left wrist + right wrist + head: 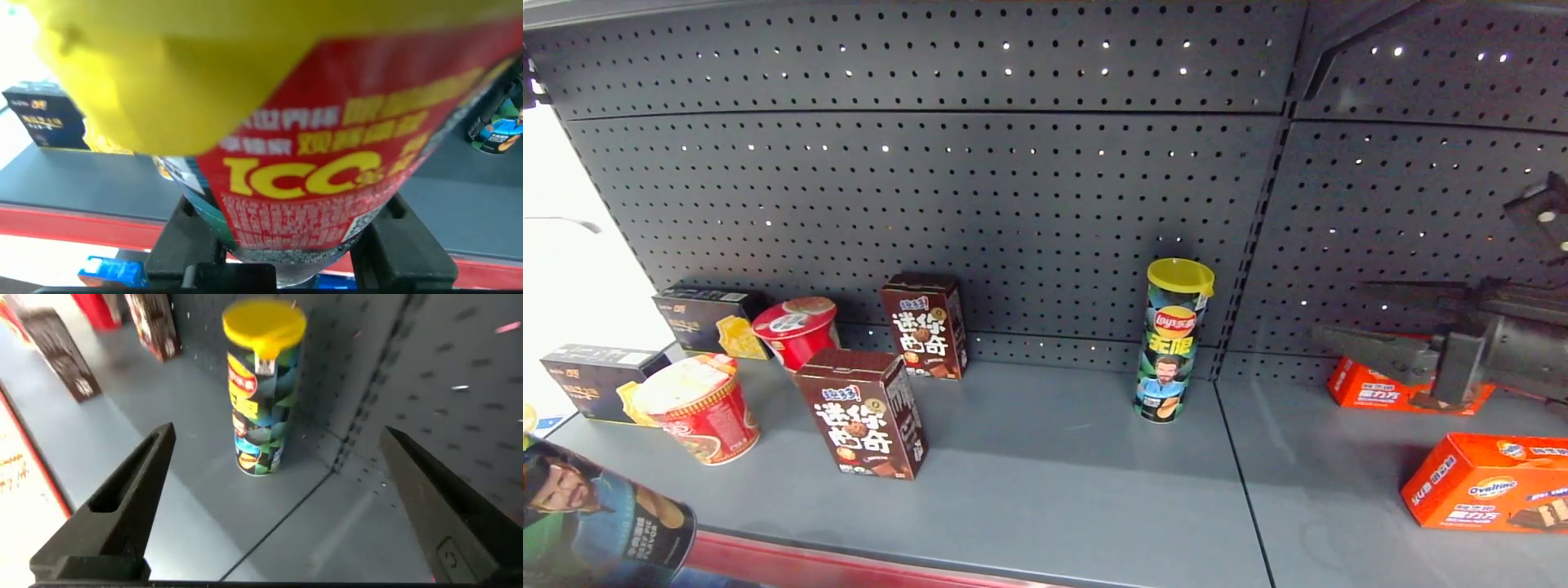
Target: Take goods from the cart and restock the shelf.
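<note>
1. The left pincer [290,257] is clamped on a tall cylindrical chip can with a yellow plastic lid [327,163]. One black finger sits on each side of its lower body. Its wrap is red with large yellow lettering, and a printed face shows on it in the head view [596,523].
2. The right pincer [282,514] is spread wide and holds nothing.
3. A second upright chip can with a yellow lid [1174,343] stands ahead of the right pincer, apart from it and to its left. It is near the dark perforated back panel [1013,204]. Its label carries a red-and-yellow logo, green characters and a cartoon figure.
4. Two flat orange cardboard boxes with white writing lie on the grey metal shelf [1054,490]. One [1372,384] is just behind the right pincer, the other [1486,482] nearer the shelf's front edge.
5. Farther left of the right pincer are:
   - two brown boxes with white characters [864,412] [925,325]
   - two red noodle cups [698,408] [796,327]
   - two black boxes [596,380] [709,318]
</note>
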`<state>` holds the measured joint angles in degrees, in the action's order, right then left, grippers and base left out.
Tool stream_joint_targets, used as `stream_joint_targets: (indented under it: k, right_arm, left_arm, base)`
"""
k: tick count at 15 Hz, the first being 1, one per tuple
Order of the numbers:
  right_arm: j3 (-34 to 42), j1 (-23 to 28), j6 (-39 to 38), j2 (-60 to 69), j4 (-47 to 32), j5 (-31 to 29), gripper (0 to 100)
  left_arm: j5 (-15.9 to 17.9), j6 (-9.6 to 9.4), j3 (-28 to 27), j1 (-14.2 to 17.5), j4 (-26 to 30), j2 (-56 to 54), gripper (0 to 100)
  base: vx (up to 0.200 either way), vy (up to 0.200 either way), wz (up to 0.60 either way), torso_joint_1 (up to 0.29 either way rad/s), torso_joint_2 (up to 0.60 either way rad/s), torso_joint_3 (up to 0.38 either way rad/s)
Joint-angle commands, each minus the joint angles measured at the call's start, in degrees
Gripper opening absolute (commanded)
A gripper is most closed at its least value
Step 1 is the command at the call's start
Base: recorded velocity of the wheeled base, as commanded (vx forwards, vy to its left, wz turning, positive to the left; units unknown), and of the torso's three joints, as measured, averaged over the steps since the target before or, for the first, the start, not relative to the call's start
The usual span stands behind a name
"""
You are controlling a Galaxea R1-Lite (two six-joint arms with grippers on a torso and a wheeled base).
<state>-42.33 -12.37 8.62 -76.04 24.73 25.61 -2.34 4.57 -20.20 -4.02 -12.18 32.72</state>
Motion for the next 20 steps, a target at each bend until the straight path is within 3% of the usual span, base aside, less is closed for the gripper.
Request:
stream_joint_targets:
  k: [1,4,8,11,18,20]
  right_arm:
    - [-0.13,-0.81,0.70,-9.91,3.48,1.19,100]
    - [-0.21,-1.43,1.23,-13.78,7.17,7.96,100]
    - [-1.09,-2.30,1.58,-18.09,7.35,11.39,100]
    - [-4.34,-2.30,1.84,-22.30,7.26,13.50,100]
    - [-13.57,-2.30,1.93,-32.24,6.99,15.78,100]
    - [-15.24,-2.30,1.93,-34.79,6.99,15.87,100]
  left_arm:
    - [0.23,0.53,0.60,-0.02,0.05,0.24,0]
    - [1.46,1.32,1.22,-0.02,-0.04,0.15,0]
    - [3.22,1.32,1.22,-0.02,0.05,0.33,0]
    - [4.80,1.32,0.95,-0.02,0.05,0.33,0]
    - [4.98,1.32,1.57,-0.02,0.14,-0.02,0]
    - [5.07,1.32,1.65,-0.02,2.95,-0.82,0]
  base:
    - [0.000,0.000,0.00,0.000,0.00,0.000]
    - [0.000,0.000,0.00,0.000,0.00,0.000]
    - [0.000,0.000,0.00,0.000,0.00,0.000]
    - [0.000,0.000,0.00,0.000,0.00,0.000]
    - [0.000,0.000,0.00,0.000,0.00,0.000]
    - [0.000,0.000,0.00,0.000,0.00,0.000]
